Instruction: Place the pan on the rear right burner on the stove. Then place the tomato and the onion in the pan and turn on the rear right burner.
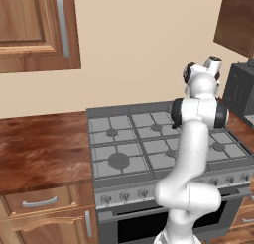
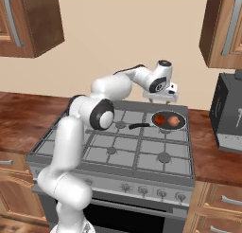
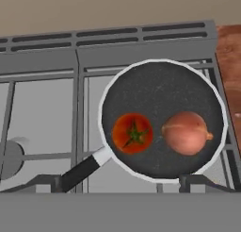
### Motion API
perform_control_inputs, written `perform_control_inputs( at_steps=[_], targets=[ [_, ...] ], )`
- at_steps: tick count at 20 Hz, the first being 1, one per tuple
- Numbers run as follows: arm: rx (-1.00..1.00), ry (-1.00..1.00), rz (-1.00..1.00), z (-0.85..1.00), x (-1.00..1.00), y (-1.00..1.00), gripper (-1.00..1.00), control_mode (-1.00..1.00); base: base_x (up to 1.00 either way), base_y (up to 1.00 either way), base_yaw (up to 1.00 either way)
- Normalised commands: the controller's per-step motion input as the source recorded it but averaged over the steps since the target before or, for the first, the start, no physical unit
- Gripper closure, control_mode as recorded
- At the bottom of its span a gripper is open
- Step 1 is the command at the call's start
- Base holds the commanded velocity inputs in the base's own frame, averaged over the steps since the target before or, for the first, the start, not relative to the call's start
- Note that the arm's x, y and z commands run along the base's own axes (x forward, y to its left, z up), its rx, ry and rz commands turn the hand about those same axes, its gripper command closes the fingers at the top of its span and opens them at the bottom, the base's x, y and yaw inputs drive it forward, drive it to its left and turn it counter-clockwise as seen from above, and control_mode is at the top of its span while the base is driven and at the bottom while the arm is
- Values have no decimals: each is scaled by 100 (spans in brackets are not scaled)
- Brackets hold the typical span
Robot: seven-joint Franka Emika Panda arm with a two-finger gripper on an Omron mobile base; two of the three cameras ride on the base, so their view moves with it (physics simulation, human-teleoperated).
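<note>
A: Which step is the robot on?

B: Loading looks done; the pan (image 3: 162, 125) sits on the stove (image 3: 42, 113) at rear right, the tomato (image 3: 132, 133) left of the onion (image 3: 186, 132) inside; the burner knob likely comes next, down at the front.

A: And the gripper (image 2: 166, 91)?

B: It hangs above the pan, touching nothing; whether its jaws are parted or closed cannot be told.
</note>
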Motion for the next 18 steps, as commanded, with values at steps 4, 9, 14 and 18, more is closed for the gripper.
perform_control_inputs(
  at_steps=[4, 9, 14, 18],
  targets=[
    [0, 0, -5, 56, -81, 44, -100, -100, 0, 0, 0],
    [-1, 0, -5, 37, -100, 40, -100, -100, 0, 0, 0],
    [-2, -3, -3, 42, -100, 13, -100, -100, 0, 0, 0],
    [-3, -11, 0, 53, -100, 0, -100, -100, 0, 0, 0]
  ],
)
